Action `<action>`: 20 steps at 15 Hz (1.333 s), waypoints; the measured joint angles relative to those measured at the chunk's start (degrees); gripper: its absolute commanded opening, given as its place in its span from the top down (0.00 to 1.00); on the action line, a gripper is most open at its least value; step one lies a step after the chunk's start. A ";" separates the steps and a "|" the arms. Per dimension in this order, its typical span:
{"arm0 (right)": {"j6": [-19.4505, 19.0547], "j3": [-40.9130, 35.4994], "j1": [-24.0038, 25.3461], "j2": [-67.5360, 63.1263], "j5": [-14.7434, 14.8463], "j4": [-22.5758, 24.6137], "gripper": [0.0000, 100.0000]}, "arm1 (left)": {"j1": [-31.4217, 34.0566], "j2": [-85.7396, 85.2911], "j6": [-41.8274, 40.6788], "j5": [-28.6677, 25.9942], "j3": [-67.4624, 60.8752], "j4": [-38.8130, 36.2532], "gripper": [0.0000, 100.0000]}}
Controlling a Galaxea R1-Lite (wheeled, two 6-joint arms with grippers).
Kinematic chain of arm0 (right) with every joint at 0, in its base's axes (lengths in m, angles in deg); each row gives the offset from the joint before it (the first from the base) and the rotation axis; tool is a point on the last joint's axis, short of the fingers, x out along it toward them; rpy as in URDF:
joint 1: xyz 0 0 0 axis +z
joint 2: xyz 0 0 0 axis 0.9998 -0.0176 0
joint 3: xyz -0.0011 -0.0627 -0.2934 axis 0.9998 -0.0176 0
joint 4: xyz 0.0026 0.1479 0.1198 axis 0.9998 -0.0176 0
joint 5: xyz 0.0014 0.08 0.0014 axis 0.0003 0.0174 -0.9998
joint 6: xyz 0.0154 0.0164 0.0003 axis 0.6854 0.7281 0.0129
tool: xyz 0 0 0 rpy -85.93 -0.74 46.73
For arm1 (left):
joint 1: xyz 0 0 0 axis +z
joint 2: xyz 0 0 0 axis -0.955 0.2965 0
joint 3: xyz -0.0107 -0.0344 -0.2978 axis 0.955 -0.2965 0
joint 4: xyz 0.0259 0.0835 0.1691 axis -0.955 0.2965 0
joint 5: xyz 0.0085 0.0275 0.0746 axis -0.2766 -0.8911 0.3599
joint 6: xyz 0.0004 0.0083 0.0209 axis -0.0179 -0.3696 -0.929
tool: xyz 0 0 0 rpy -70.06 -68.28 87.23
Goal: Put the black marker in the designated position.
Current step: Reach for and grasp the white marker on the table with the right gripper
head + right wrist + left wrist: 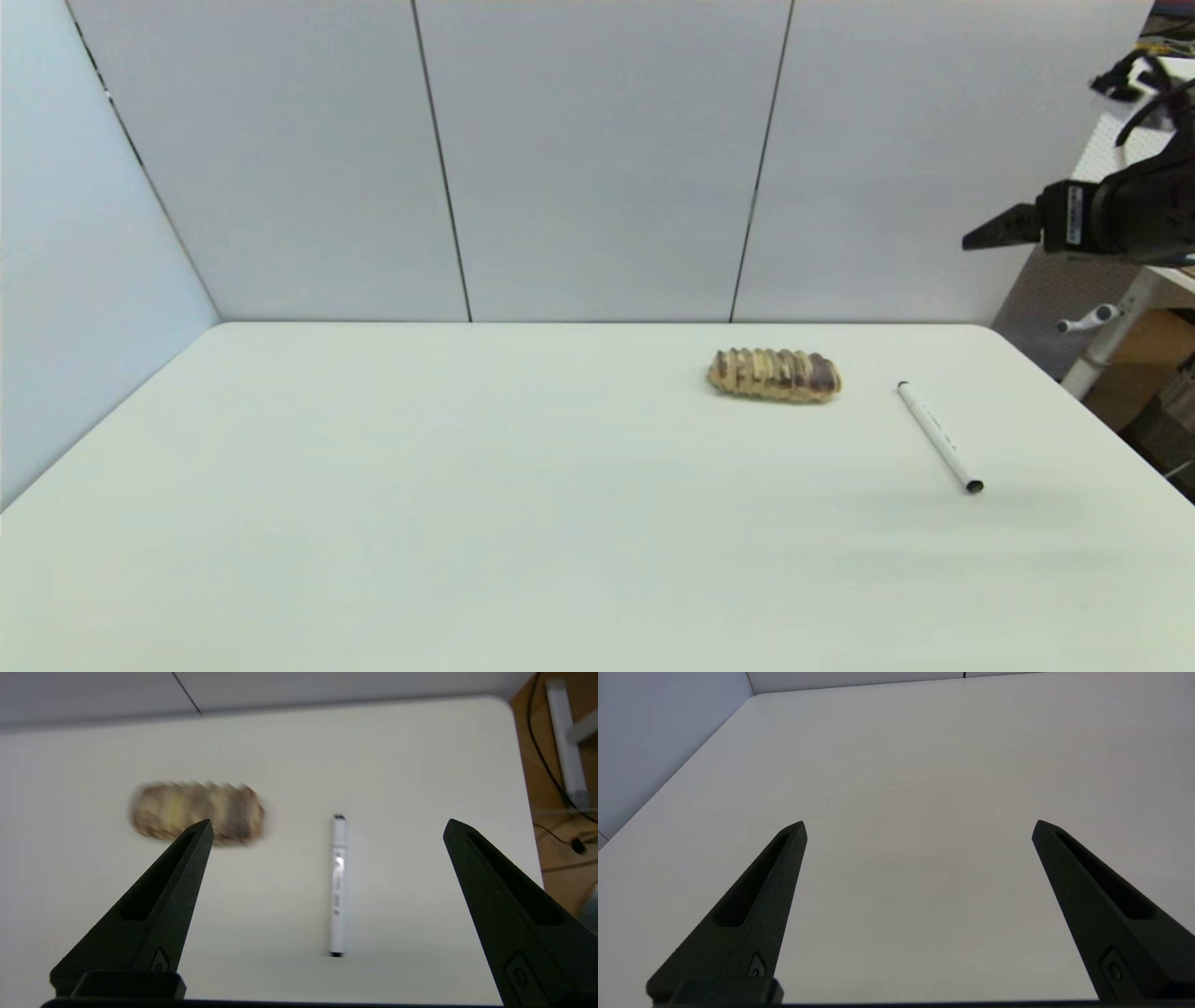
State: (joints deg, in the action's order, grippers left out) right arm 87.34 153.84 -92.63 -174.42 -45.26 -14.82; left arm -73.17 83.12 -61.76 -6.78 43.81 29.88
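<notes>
Head view shows the black marker [938, 436] lying flat on the white table [467, 523], over on the right side, with one tip pointing toward the far edge and the other angled nearer and a bit more right. The bread loaf [774, 374] sits just left of it, slightly farther back, with a clear gap between them. Nothing is touching the marker.

The right gripper [327, 826] hangs high above the right edge of the table, fingers spread wide. From its wrist camera the marker sits pretty much centred between the two fingers and runs lengthwise along the gap, so my guess is it's lining up for a drop and a pinch across the barrel.

The left gripper [920, 826] is parked over the bare left part of the table, fingers also spread wide, holding nothing.

Stuff I can't work out: there's no visible mark or spot for the "designated position" anywhere. The loaf is smeared in the right wrist view, the left arm doesn't show in the head view, and most of the right arm is cut off at the edge.
</notes>
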 measured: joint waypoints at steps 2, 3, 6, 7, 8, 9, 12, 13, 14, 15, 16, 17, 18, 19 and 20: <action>-3.85 -3.15 -0.35 -2.83 0.57 0.02 0.00 | 0.00 0.00 0.01 -0.01 0.00 -0.02 0.00; -4.73 -5.18 -0.39 -3.77 1.79 0.15 0.00 | 0.00 0.00 0.04 0.00 0.00 0.00 0.00; -6.89 -12.19 -0.09 -5.14 7.22 1.35 0.00 | 0.01 0.00 0.01 -0.01 0.00 0.00 0.00; -7.11 -14.56 0.02 -5.47 8.20 2.55 0.00 | 0.01 0.00 0.04 -0.01 0.00 -0.02 0.00; -7.18 -16.57 0.09 -5.78 8.48 4.50 0.00 | 0.01 0.00 0.01 -0.01 0.00 -0.02 0.00; -7.16 -18.27 0.20 -6.11 8.59 6.78 0.00 | 0.00 0.00 0.01 -0.01 0.00 -0.02 0.00; -6.19 -20.93 1.29 -7.22 8.56 11.56 0.00 | 0.00 0.00 0.01 -0.01 0.00 -0.02 0.00; -6.01 -21.15 1.46 -7.66 8.40 11.69 0.00 | 0.00 0.00 0.01 0.00 0.00 -0.02 0.00; -5.95 -21.28 1.55 -8.09 8.25 11.74 0.00 | 0.00 0.00 0.01 0.00 0.00 -0.02 0.00; -5.64 -21.33 1.68 -8.55 8.20 11.74 0.00 | 0.00 0.00 0.01 -0.01 0.00 -0.02 0.00; -4.99 -21.39 1.84 -8.95 8.18 11.74 0.00 | 0.00 0.00 0.01 -0.01 0.00 -0.02 0.00; -4.43 -21.39 2.06 -9.34 8.18 11.75 0.00 | 0.00 0.00 0.04 -0.01 0.00 -0.02 0.00; -4.13 -21.42 2.27 -9.69 8.17 11.69 0.00 | -0.02 0.00 0.01 -0.01 0.00 0.00 0.00; -4.05 -21.53 2.38 -10.02 8.17 11.72 0.00 | 0.00 0.00 0.01 -0.01 0.00 0.00 0.00; -3.96 -21.78 2.51 -10.30 8.09 11.72 0.00 | 0.00 0.00 0.01 -0.01 0.00 0.00 0.00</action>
State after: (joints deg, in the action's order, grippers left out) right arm 83.38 132.05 -90.12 -184.72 -37.16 -3.11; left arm -73.17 83.12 -61.75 -6.79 43.81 29.88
